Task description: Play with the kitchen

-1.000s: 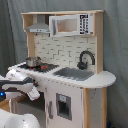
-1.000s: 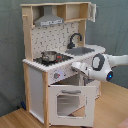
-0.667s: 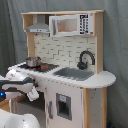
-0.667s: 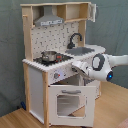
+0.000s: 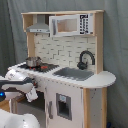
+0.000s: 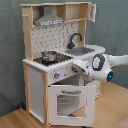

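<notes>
Gripper [image 6: 80,68] of white robot arm [image 6: 107,65] sits at front edge of counter, centre-right of second exterior view; we cannot tell whether it grips something. Tall white and light-wood toy kitchen [image 5: 75,60] fills middle of both exterior views. Compared with one second ago we see almost no change: gripper has turned a little in place, white oven door [image 6: 67,102] hangs open as before. We judge gripper is turning near knob row; small metal pot [image 6: 49,55] rests on stovetop, untouched.
</notes>
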`<state>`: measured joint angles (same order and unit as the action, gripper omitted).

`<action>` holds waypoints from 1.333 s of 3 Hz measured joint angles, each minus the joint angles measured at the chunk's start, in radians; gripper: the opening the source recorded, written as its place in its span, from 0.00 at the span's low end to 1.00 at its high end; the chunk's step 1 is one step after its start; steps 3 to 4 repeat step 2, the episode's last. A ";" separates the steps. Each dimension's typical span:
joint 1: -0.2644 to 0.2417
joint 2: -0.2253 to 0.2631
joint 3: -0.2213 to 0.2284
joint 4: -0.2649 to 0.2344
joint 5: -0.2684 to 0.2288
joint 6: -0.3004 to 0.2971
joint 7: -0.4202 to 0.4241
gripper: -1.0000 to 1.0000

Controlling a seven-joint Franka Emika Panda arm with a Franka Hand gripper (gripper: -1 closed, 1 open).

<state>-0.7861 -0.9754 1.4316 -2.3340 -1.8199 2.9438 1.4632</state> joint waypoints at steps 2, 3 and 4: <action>0.046 0.000 -0.015 -0.020 0.000 -0.026 0.047 1.00; 0.046 0.000 -0.015 -0.020 0.000 -0.026 0.047 1.00; 0.046 0.000 -0.015 -0.020 0.000 -0.026 0.047 1.00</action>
